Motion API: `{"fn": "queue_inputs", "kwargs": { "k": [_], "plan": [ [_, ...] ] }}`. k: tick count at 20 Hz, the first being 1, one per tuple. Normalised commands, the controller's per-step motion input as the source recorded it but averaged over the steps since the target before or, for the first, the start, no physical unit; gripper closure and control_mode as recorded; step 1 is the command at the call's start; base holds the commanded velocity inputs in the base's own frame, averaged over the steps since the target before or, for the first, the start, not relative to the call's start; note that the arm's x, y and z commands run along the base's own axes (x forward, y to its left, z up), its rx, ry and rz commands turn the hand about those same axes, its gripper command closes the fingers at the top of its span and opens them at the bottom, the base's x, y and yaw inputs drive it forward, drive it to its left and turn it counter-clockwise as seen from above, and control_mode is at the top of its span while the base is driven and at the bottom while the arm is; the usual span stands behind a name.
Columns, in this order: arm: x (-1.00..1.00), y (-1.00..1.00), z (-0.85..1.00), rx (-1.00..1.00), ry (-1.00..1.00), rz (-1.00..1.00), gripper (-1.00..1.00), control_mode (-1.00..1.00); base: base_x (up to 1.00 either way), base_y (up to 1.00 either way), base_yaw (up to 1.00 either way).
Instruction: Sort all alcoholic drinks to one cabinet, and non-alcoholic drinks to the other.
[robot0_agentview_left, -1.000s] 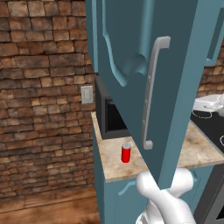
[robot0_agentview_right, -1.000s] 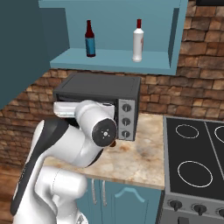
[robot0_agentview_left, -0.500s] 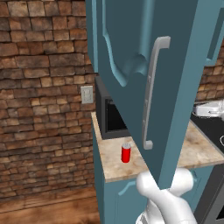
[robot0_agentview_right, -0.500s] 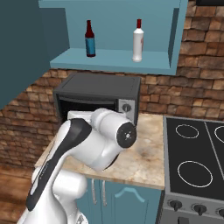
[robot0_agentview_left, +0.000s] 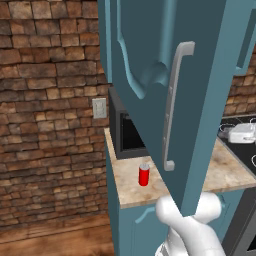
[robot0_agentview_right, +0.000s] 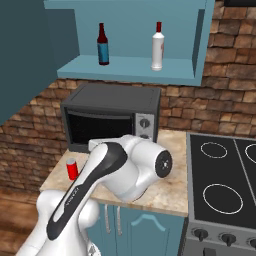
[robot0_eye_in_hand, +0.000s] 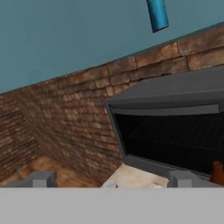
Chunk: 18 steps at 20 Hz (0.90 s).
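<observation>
Two bottles are standing on the blue cabinet shelf (robot0_agentview_right: 125, 70) — small red can (robot0_agentview_right: 72, 169) is waiting on the counter (robot0_agentview_right: 170, 197), jaws released.

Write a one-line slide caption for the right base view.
Two bottles stand on the open cabinet shelf above the microwave; red can waits on the counter.

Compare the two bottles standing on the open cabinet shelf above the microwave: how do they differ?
The dark bottle is brown with a blue label; the pale whitish bottle is near-white with a faint reddish label. The dark bottle stands at the shelf's left, the pale one at its right, well apart. The pale bottle looks slightly taller and wider in the body. Both stand upright, have narrow necks and red caps.
</observation>
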Motion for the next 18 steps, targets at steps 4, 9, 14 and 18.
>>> {"fn": "queue_inputs", "kwargs": {
  "k": [4,9,14,18],
  "plan": [
    [0.08,0.0,-0.28,0.0,-0.05,0.02,-1.0,-1.0,0.0,0.0,0.0],
    [0.15,0.0,-0.23,0.0,-0.06,0.0,-1.0,-1.0,0.0,0.0,0.0],
    [0.23,0.0,-0.23,0.0,-0.02,0.0,-1.0,-1.0,0.0,0.0,0.0],
    [0.19,0.0,-0.31,0.0,0.0,0.0,-1.0,-1.0,0.0,0.0,0.0]
  ]
}}
